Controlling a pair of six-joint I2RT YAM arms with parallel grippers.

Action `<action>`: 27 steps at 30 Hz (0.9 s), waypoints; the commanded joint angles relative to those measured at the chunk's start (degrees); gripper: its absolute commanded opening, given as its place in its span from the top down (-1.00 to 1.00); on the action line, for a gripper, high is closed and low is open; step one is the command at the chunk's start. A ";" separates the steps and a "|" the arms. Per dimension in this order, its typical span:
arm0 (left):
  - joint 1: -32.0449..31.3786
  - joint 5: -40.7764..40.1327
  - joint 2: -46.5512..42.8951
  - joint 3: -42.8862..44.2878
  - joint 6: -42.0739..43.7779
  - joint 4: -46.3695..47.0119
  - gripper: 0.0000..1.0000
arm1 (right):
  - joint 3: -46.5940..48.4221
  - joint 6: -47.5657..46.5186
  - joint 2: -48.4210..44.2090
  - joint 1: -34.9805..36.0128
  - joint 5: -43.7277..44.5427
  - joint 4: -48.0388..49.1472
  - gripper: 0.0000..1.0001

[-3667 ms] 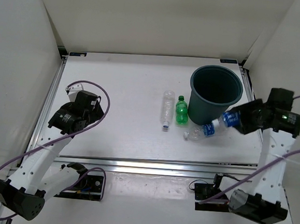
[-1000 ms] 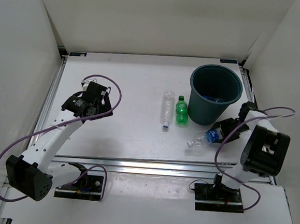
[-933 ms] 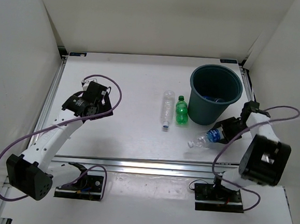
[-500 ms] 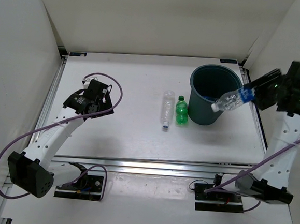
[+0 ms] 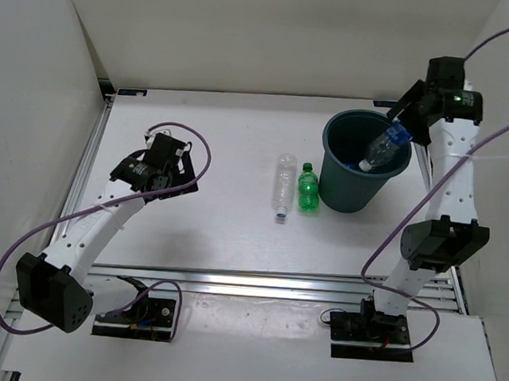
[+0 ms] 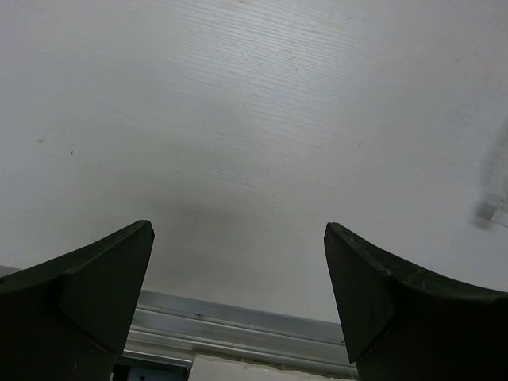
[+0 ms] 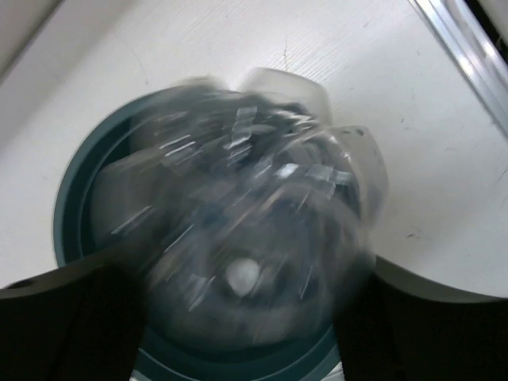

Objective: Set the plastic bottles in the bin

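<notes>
Roughly halfway, by my reading. In the upper right of the overhead view the right gripper (image 5: 408, 114) hangs over the bin (image 5: 347, 193), and a clear bottle with a blue label (image 5: 381, 149) tilts cap-down through the rim, its base up near the fingers. The wrist view shows that bottle as a blur between the fingers, with the bin's mouth directly below. The fingers are opening and have let it go. Something pale with a touch of blue lies on the bin's floor, too small to name.

Two bottles are left. A long clear bottle (image 5: 283, 186) and a short green bottle (image 5: 308, 188) lie side by side at the frame's centre, the green one just beside the bin's wall. At centre left, the left gripper (image 6: 238, 230) is spread wide over the bare table (image 5: 222, 153), holding nothing.
</notes>
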 commanded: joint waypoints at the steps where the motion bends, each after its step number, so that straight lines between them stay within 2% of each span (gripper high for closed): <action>1: -0.28 2.39 0.90 2.31 -1.26 0.56 -1.00 | 2.35 -5.95 -3.16 4.24 5.45 3.52 -0.68; 2: -0.28 3.01 0.90 2.31 -1.27 0.56 -1.00 | 2.97 -6.48 -3.86 4.78 5.46 4.31 -0.97; 3: -0.28 3.54 0.90 2.31 -1.27 1.26 -1.00 | 3.67 -7.01 -3.87 5.40 5.46 4.32 -1.00; 8: -0.28 4.07 2.22 2.31 -2.32 2.40 -1.00 | 5.87 -7.19 -9.47 6.46 5.46 4.94 -1.00; 14: 0.95 10.65 9.77 9.42 -3.03 7.50 -1.00 | -4.22 -3.94 -17.39 6.46 1.86 3.53 -1.00; 19: 0.95 17.58 24.87 21.10 -5.22 8.56 -1.00 | -9.06 -0.78 -20.12 6.46 -1.12 -0.68 -1.00; 20: 1.47 22.13 27.60 25.73 -6.27 8.56 -1.00 | -9.07 -0.77 -20.13 6.46 -2.09 -0.69 -1.00; 23: 1.47 29.26 38.14 32.60 -10.57 9.26 -1.00 | -9.59 -1.56 -20.74 6.46 -5.79 -1.74 -1.00; 27: -1.42 29.48 49.40 41.56 -9.62 9.26 -1.00 | -8.98 -2.09 -21.27 6.46 -6.49 -3.06 -1.00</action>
